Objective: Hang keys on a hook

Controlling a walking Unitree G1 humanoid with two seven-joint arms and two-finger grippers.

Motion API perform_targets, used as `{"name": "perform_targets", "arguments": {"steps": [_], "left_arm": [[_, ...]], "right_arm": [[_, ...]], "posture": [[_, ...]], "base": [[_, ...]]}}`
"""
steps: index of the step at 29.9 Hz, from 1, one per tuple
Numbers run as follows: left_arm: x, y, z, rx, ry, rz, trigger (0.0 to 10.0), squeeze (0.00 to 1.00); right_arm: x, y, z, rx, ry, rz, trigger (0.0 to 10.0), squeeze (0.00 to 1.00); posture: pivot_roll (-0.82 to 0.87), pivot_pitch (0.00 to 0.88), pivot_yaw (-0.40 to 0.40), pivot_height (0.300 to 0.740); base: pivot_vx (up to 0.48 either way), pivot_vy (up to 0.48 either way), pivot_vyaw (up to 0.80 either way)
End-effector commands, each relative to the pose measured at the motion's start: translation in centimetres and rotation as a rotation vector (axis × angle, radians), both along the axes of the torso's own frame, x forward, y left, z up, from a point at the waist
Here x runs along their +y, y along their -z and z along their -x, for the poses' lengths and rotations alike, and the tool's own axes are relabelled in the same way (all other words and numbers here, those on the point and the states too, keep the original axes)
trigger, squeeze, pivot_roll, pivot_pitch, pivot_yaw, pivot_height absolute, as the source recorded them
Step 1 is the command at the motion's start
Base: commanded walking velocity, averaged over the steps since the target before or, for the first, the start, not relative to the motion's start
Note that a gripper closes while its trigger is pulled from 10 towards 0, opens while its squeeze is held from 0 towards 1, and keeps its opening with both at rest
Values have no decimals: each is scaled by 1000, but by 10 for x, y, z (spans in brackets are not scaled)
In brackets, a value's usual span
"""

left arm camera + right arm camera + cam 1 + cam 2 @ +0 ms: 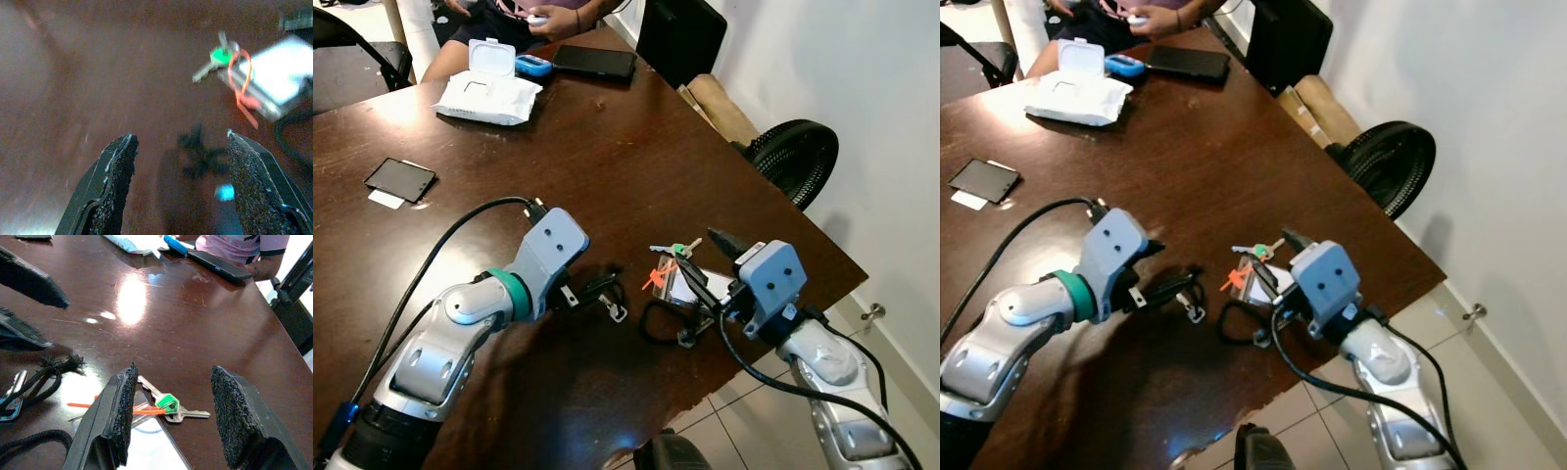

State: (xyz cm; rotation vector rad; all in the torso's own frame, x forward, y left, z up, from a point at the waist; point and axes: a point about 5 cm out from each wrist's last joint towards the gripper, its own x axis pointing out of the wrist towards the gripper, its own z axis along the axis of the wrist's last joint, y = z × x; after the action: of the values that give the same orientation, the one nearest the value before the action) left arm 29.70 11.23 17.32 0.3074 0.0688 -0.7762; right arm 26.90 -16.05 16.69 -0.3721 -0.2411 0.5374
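Two keys: the keys (168,404), one with a green head, lie flat on the dark brown surface (607,147) near its front edge, joined to an orange strap (242,83) and a clear badge holder (279,73).
Badge holder: touches the keys on the side nearer the robot, flat on the surface.
Black cord: a black cord (651,323) loops just beside the badge holder, toward the surface's front edge; its metal clip (615,311) lies on the left of the keys.
Right claw: the right claw (171,416) hangs just above the keys with its fingers wide apart, holding nothing; the keys sit between the two pads in its wrist view.
Left claw: the left claw (181,181) hovers low over the surface to the left of the keys, fingers spread wide and empty, close to the cord's frayed end (200,152).
Far from the keys: a white wipes pack (487,90) with its lid up, a blue case (533,66) and a black phone (594,61) rest at the far end of the surface.
Left of the keys, well apart: a second dark phone (401,179) lies on a white card.
Person: a person's arm (266,267) rests at the far edge, beyond the black phone.
Right of the keys, off the surface: a black fan (798,157) stands on the floor by the white wall.
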Motion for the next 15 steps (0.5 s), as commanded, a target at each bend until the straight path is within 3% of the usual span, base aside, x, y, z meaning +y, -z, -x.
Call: {"name": "perform_targets", "arguments": {"steps": [1, 4, 8, 15], "left_arm": [[-3, 6, 1, 50, 21, 12, 10000, 0], [-15, 2, 1, 80, 79, 67, 10000, 0], [-21, 5, 3, 99, 98, 80, 10000, 0], [-12, 21, 1, 181, 21, 98, 10000, 0]], "right_arm": [[-3, 3, 3, 16, 9, 2, 10000, 0], [-4, 4, 5, 17, 18, 3, 10000, 0], [-7, 4, 9, 19, 30, 4, 10000, 0], [-9, 5, 11, 23, 34, 8, 10000, 0]], "posture": [[-49, 203, 75, 740], [-68, 205, 83, 740], [-80, 210, 86, 740], [-76, 212, 81, 740]], "base": [[0, 0, 0], [0, 0, 0], [0, 0, 0], [0, 0, 0]]}}
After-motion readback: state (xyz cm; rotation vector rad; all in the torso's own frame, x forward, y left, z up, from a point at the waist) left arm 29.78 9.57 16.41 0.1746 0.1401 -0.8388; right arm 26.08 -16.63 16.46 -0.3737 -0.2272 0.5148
